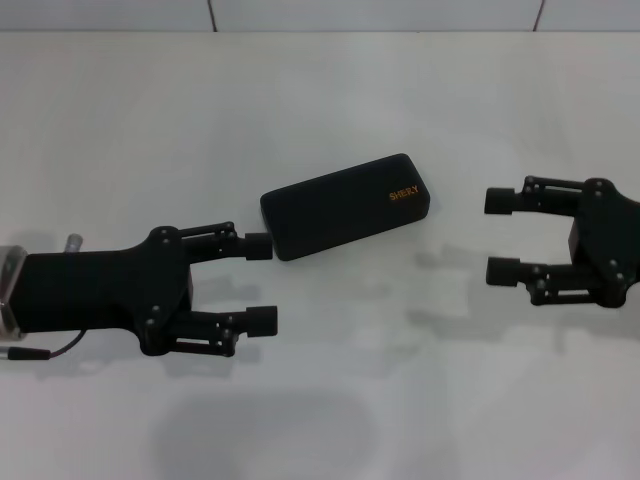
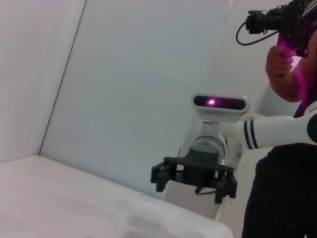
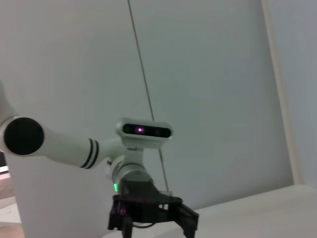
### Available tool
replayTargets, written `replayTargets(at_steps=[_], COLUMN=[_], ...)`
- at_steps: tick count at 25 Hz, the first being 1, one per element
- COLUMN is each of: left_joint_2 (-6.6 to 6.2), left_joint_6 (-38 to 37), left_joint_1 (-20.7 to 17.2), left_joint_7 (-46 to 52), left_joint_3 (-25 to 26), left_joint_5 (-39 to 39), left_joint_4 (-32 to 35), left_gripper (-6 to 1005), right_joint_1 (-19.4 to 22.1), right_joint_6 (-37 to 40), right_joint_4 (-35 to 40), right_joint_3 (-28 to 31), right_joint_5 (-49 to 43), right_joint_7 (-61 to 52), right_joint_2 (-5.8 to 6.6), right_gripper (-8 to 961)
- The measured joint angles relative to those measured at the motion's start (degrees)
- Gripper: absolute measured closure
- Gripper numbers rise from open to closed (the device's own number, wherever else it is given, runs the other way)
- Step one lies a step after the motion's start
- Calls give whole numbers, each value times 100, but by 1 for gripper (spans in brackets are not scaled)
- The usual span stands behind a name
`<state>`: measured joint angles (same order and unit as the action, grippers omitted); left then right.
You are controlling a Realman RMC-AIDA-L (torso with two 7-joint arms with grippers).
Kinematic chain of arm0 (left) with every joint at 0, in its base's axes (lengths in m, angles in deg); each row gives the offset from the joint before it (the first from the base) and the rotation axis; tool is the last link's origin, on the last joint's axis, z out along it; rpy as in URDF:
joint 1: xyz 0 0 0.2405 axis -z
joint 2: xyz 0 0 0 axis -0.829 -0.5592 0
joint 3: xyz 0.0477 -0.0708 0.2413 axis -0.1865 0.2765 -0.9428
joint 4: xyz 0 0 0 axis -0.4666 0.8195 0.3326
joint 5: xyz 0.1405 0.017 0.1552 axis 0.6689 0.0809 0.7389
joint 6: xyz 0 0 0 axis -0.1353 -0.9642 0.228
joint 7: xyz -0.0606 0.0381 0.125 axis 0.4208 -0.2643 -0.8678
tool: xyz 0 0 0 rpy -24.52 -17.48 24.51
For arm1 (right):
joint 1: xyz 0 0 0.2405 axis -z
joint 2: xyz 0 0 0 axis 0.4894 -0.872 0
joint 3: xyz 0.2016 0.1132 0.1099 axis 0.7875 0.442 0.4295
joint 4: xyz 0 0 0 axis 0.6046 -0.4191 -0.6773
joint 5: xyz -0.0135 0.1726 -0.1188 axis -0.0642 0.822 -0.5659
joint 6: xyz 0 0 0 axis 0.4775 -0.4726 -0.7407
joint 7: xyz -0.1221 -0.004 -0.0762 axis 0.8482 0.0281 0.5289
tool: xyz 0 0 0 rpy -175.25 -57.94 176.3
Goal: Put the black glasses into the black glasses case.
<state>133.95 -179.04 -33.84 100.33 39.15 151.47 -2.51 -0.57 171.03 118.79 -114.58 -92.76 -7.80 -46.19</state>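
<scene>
The black glasses case (image 1: 345,205) lies shut and slanted on the white table (image 1: 330,400), gold lettering up; the left gripper (image 1: 258,282), jaws wide apart and empty, has its upper fingertip well above the table; the right gripper (image 1: 502,235), equally spread, hovers apart beside the lettered end; the glasses are not visible.

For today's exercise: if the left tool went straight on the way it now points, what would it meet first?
Probably the right gripper. The left tool points toward the robot's right, both fingers open, and its far fingertip is well above the closed case. So it would pass over the case.
</scene>
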Motion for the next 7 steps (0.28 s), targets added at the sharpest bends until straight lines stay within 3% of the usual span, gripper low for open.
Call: replayTargets(at_steps=[7], left_joint_2=[-22], left_joint_6=[14], left_joint_1=[-61], left_joint_7=[-168], left_joint_3=[9], left_joint_5=[-245], left_joint_4=[-50], left_gripper=[134], right_joint_1=[-37], right_joint_6=[-53], right_joint_4=[46], right_joint_3=[109], right_joint_5=[-21], right_joint_7=[52], right_joint_2=[-109], right_gripper=[169])
